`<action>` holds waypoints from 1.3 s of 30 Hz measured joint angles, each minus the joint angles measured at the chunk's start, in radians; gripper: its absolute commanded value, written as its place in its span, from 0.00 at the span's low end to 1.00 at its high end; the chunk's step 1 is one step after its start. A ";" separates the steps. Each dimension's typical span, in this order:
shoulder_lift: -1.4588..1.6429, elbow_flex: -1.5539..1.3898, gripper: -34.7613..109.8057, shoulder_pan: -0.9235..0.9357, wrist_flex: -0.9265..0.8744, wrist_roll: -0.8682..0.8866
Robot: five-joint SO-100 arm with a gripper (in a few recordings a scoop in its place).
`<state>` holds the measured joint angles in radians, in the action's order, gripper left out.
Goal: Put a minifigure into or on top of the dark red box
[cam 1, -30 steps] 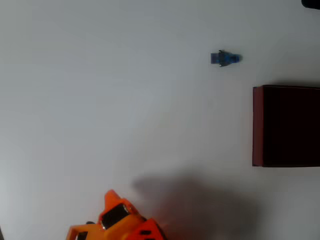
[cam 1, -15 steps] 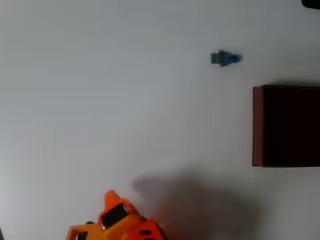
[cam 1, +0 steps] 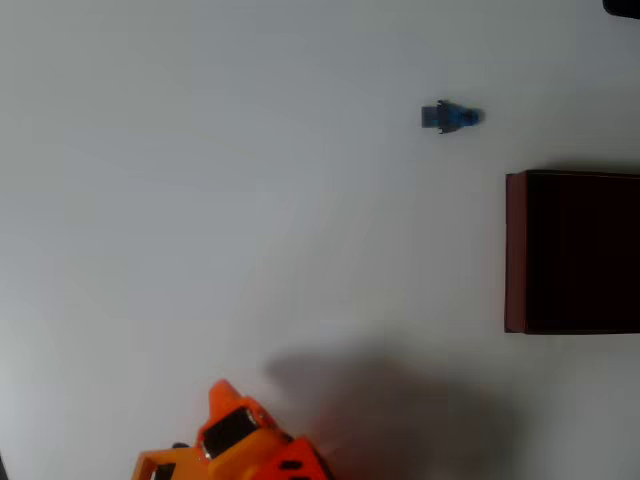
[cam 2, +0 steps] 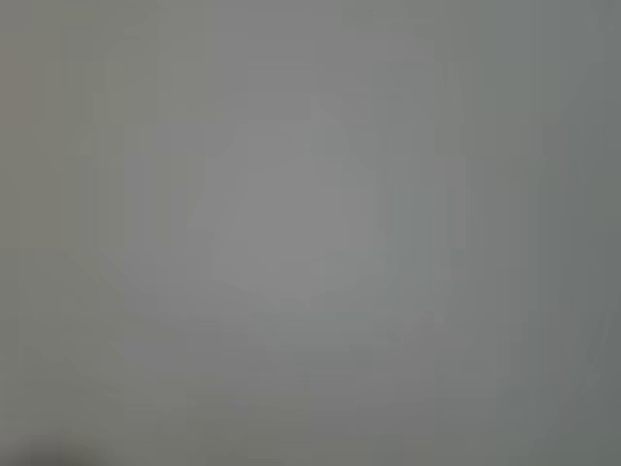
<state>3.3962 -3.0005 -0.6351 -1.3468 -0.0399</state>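
Note:
In the overhead view the minifigure [cam 1: 452,116], tiny and all blue, lies on its side on the white table at the upper right. Just below and right of it stands the dark red box [cam 1: 515,250], with thin maroon walls and a near-black inside, cut off by the right edge. My orange arm enters at the bottom left, and its gripper [cam 1: 222,395] points up, far from both the figure and the box. Its fingers cannot be told apart. The wrist view is a blurred grey surface.
The white table [cam 1: 200,200] spreads wide between the arm and the figure. The arm's shadow [cam 1: 400,410] falls on the table at the bottom centre. A dark object [cam 1: 622,6] pokes in at the top right corner.

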 measured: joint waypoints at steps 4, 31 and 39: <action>0.000 0.000 0.26 0.000 0.000 0.000; -0.557 0.678 0.36 0.164 -0.029 0.707; -1.230 1.253 0.35 0.293 -0.210 0.388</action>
<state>2.1660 -1.7472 -0.3421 -1.5570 0.3482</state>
